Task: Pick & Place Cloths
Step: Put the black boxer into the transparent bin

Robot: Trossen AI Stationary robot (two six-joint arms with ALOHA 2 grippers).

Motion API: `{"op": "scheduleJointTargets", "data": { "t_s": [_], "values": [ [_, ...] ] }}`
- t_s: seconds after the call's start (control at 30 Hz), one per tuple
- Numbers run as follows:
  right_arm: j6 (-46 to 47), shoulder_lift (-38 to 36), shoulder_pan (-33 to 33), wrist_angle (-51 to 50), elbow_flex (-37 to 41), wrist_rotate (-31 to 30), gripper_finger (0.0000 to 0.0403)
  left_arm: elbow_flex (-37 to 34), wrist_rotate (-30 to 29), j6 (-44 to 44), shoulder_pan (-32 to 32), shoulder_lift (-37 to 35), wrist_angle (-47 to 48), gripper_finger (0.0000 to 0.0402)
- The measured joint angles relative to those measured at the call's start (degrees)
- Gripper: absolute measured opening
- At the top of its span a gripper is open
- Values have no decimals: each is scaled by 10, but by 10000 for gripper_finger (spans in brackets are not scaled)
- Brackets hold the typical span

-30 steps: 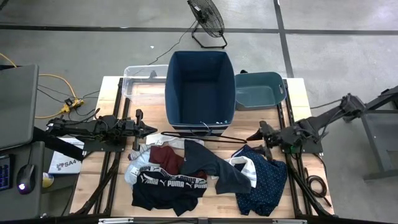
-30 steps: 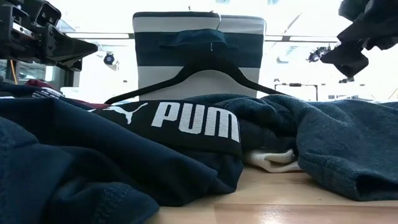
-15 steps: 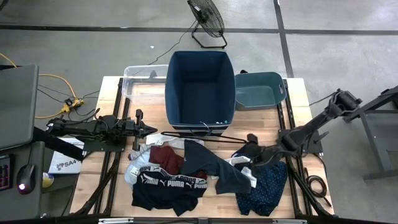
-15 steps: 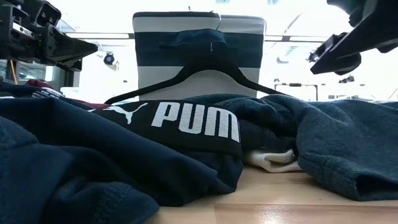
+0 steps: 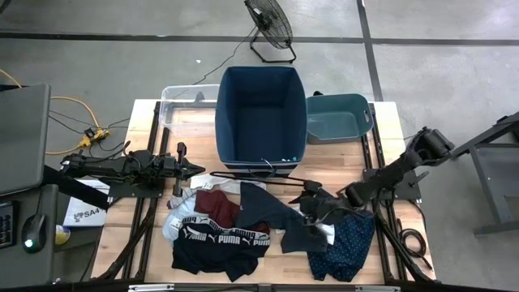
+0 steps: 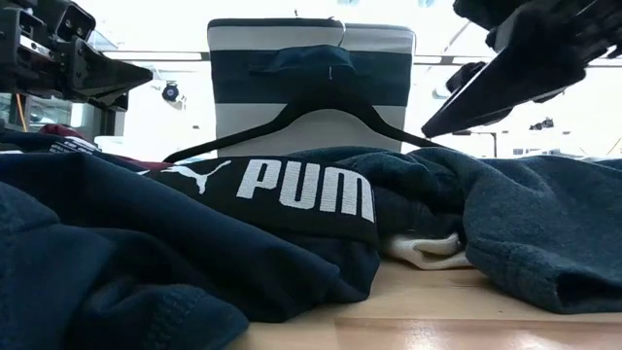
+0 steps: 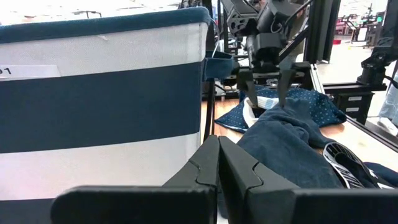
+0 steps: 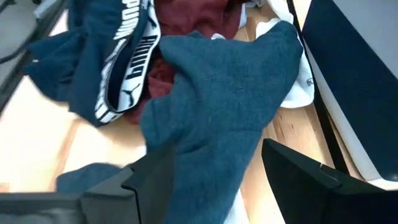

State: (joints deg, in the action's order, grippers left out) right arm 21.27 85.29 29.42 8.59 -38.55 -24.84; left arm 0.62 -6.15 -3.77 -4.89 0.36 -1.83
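Observation:
The cloths lie in a heap on the table's near half. They are a dark grey one [image 5: 272, 215], a maroon one [image 5: 217, 203], a white one [image 5: 323, 217], a navy white-dotted one [image 5: 349, 242], a pale blue-grey one [image 5: 173, 221] and a black one with a PUMA waistband [image 5: 219, 242]. My right gripper [image 5: 311, 203] is open, fingers slanting down toward the left, just over the dark grey cloth's right part [image 8: 217, 106], beside the white cloth. It also shows in the left wrist view [image 7: 264, 93]. My left gripper [image 5: 195, 169] is shut and empty, at the left by the bin.
A tall navy bin [image 5: 261, 113] stands at the far middle, with a clear tub [image 5: 182, 104] to its left and a teal tub [image 5: 339, 118] to its right. A thin black wire hanger [image 5: 268, 180] lies between the bin and the heap.
My right gripper has reached from the table's right side toward the left and near edges. It has come down over the dark grey cloth. The cloths have not moved.

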Motion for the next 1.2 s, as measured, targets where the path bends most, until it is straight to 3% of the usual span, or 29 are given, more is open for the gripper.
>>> {"op": "scheduleJointTargets", "data": {
  "t_s": [0.17, 0.4, 0.53, 1.2],
  "values": [
    [8, 28, -14, 0, -22, 45, 247, 0, 0, 0, 0, 0, 0, 2],
    [45, 53, -28, 7, -31, 35, 330, 0, 0, 0, 0, 0, 0, 2],
    [43, 62, -41, 7, -36, 27, 356, 0, 0, 0, 0, 0, 0, 2],
    [44, 120, -72, 34, -49, 81, 317, 0, 0, 0, 0, 0, 0, 2]
  ]
}}
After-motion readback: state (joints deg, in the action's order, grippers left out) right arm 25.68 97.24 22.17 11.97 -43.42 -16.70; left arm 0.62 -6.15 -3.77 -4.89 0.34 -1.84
